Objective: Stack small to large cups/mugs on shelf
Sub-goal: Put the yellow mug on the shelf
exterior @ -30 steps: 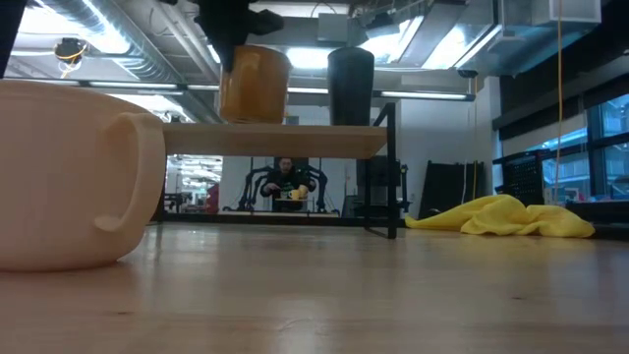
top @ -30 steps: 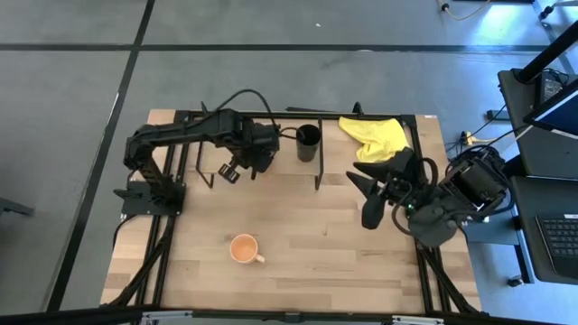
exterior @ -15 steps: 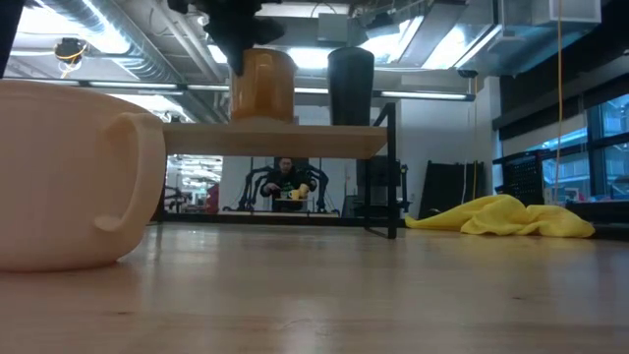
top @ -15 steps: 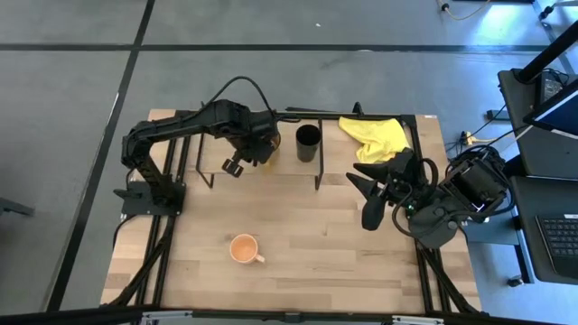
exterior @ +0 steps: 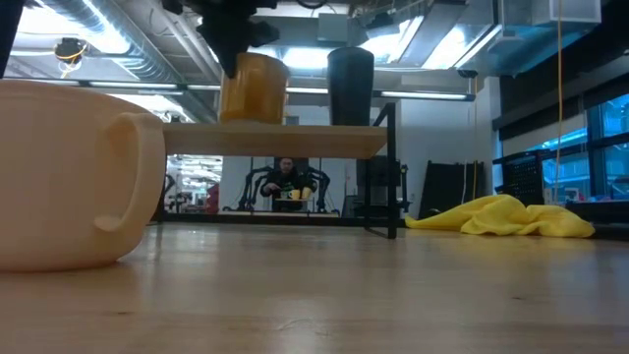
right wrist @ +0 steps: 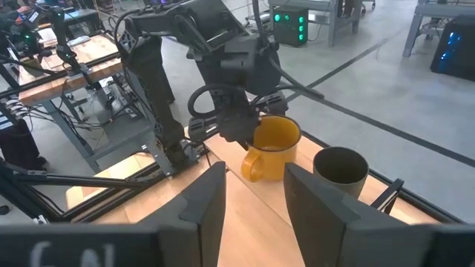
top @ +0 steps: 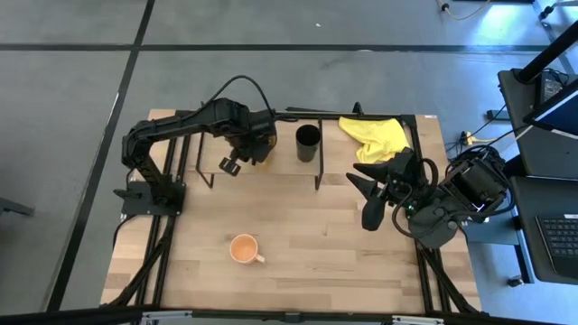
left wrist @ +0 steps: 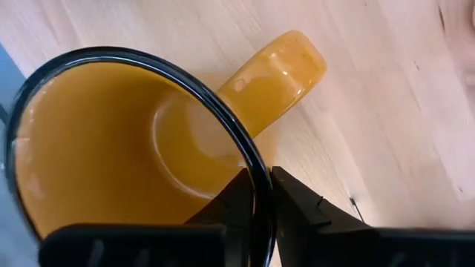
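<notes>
The left gripper (left wrist: 261, 194) pinches the amber mug's (exterior: 254, 88) rim on the shelf (exterior: 275, 140), just left of the black cup (exterior: 350, 85). Letting go crooked could tip the amber mug into it. The right gripper (top: 366, 185) waits open, far right.

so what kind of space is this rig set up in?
Probably an open robotics lab or workshop. The low view shows exposed ceiling ducts and strip lighting, the right wrist view shows other benches with electronics on a bare concrete floor, and a desk with a keyboard sits beside the table.
</notes>
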Tool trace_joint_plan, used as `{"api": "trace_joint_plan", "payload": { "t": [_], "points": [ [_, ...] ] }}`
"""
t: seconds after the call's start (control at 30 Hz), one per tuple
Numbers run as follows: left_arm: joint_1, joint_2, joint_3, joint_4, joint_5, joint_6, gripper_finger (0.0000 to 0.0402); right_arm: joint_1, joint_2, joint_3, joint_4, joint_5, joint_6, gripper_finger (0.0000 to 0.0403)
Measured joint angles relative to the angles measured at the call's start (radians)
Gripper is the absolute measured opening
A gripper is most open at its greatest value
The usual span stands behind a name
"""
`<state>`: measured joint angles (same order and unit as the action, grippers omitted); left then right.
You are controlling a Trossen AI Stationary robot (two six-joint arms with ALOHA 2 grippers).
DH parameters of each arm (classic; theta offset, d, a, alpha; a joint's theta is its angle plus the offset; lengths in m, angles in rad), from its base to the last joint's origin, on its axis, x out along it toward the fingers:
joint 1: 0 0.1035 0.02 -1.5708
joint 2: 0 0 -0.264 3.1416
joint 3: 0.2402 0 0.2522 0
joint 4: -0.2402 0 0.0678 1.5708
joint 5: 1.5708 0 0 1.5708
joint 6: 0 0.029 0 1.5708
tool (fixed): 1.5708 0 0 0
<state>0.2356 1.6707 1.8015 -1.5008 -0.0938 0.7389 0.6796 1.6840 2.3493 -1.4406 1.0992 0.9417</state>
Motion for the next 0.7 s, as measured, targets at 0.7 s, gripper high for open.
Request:
{"api": "trace_joint_plan", "payload": {
  "t": [0.7],
  "points": [
    [0.0,0.009,-0.04,0.033,0.001,0.002,0.0018,0.006,0.0,0.0,-0.001,-0.001,-0.006,0.0138]
  ]
}}
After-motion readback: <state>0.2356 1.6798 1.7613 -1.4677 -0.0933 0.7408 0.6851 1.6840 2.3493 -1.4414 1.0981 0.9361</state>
